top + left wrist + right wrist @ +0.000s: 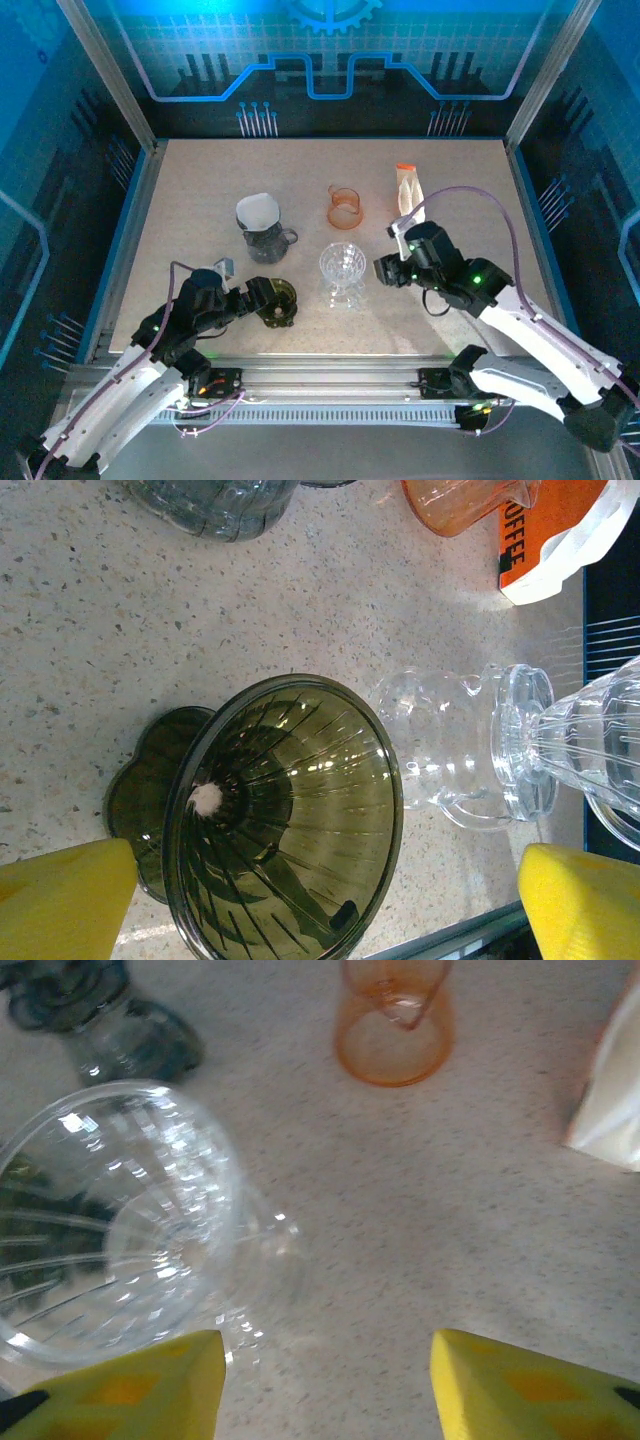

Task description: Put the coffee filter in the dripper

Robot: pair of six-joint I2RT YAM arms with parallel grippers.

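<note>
A white coffee filter [257,211] sits in the mouth of a grey dripper [266,240] at the back left. A dark olive dripper [277,301] [290,810] stands at the front, and my left gripper [262,297] [325,905] is open wide with the yellow fingers [65,895] on either side of it. A clear glass dripper [343,270] [115,1220] stands in the middle. My right gripper [387,268] [325,1385] hovers just right of it, open, with bare table between its fingers.
An orange glass cup [345,207] [395,1025] stands behind the clear dripper. A white and orange filter bag [408,190] [560,540] stands at the back right. The table's front edge [330,355] runs close in front of the olive dripper.
</note>
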